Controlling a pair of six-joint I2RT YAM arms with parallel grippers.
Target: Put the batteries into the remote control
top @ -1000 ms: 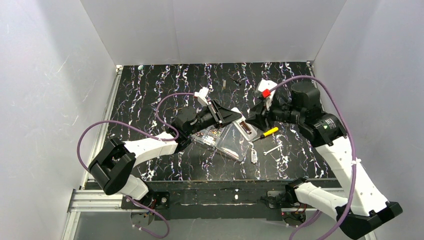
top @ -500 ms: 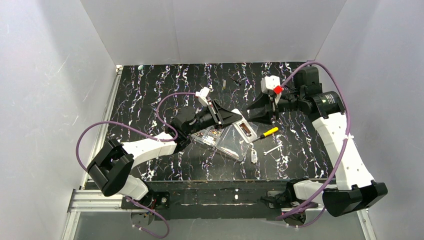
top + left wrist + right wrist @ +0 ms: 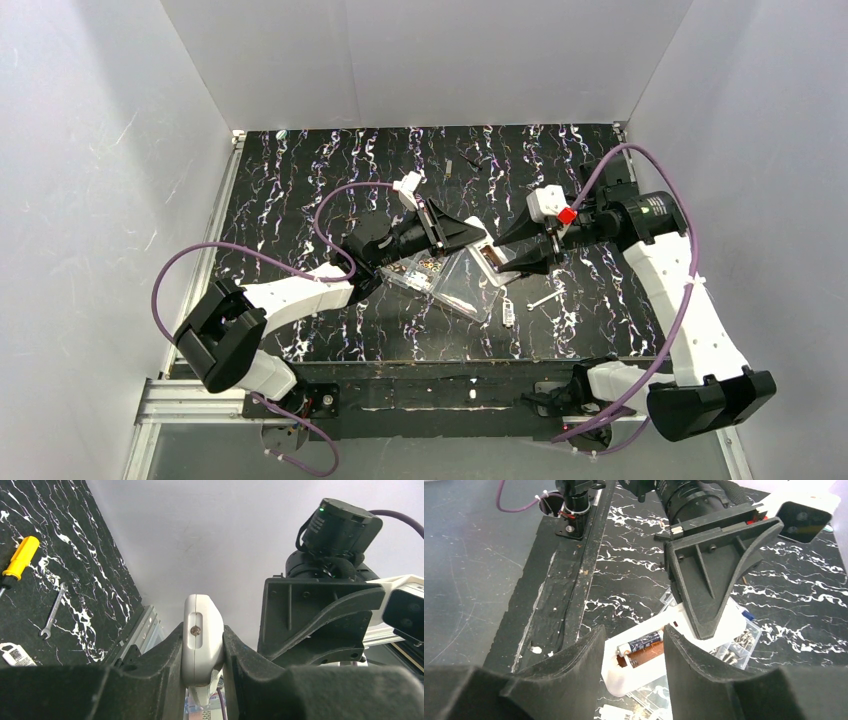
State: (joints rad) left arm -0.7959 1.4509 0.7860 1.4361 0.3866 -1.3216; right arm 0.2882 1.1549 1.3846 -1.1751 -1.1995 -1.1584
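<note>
Black, white-veined worktop (image 3: 300,180) boxed in by plain white walls, with both arms meeting just right of the middle of the overhead view
The left tool (image 3: 475,235) was clamped tight on the remote control (image 3: 201,640), holding it off the worktop above the clear organiser box (image 3: 450,280); in the right wrist view the remote's bay lay open at lower centre with one battery (image 3: 644,641) sitting in it. The right tool (image 3: 508,252) stood with its jaws well apart and gripped nothing, its fingers framing that bay, though contact could not be told. A yellow-handled screwdriver (image 3: 19,559) and a small wrench (image 3: 54,609) lay on the worktop at the left of the left wrist view
</note>
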